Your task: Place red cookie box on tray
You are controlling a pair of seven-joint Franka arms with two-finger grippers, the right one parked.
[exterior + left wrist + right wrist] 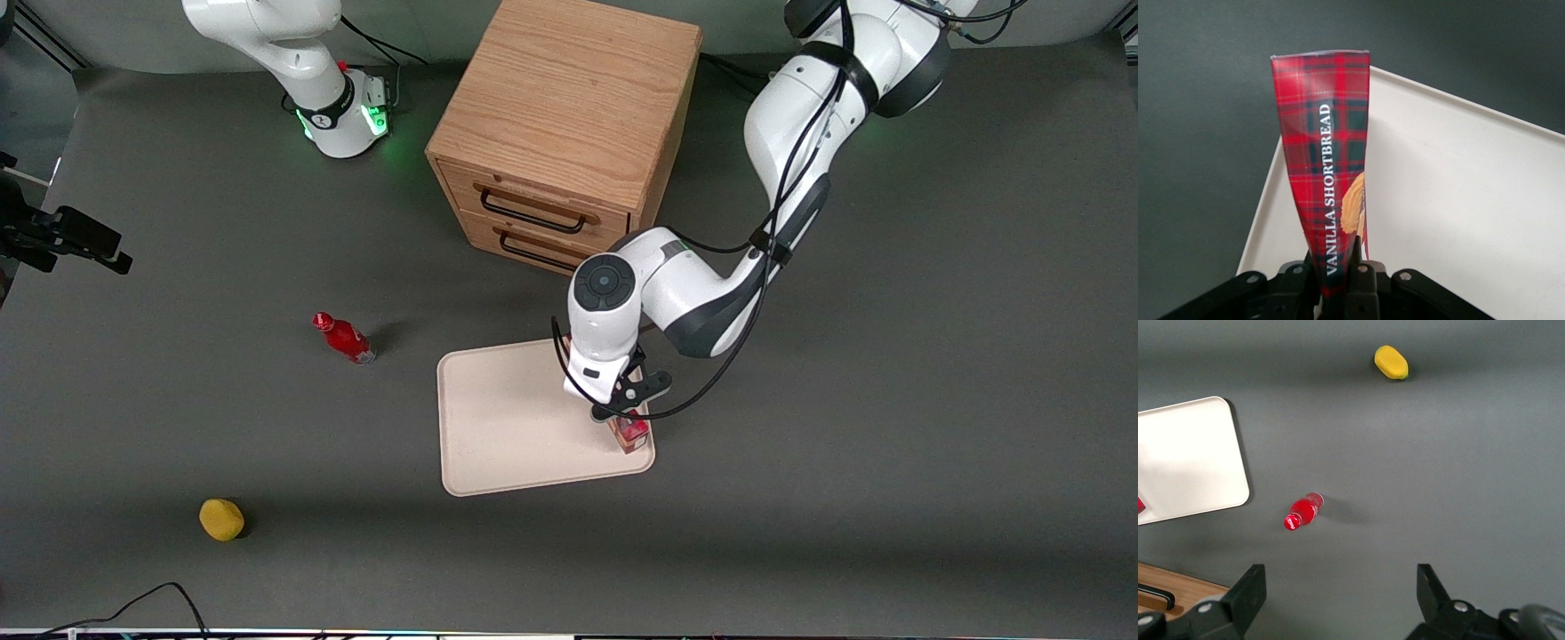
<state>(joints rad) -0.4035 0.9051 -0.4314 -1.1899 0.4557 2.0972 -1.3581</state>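
The red cookie box (1328, 180) is held upright, clamped in the closed gripper (1338, 280), over a corner of the tray (498, 427), so lowering and release appear to be needed next.

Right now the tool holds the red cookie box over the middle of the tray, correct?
Not the middle. The front view shows the tool shut on the red cookie box over the tray corner nearest the camera, toward the working arm's end.
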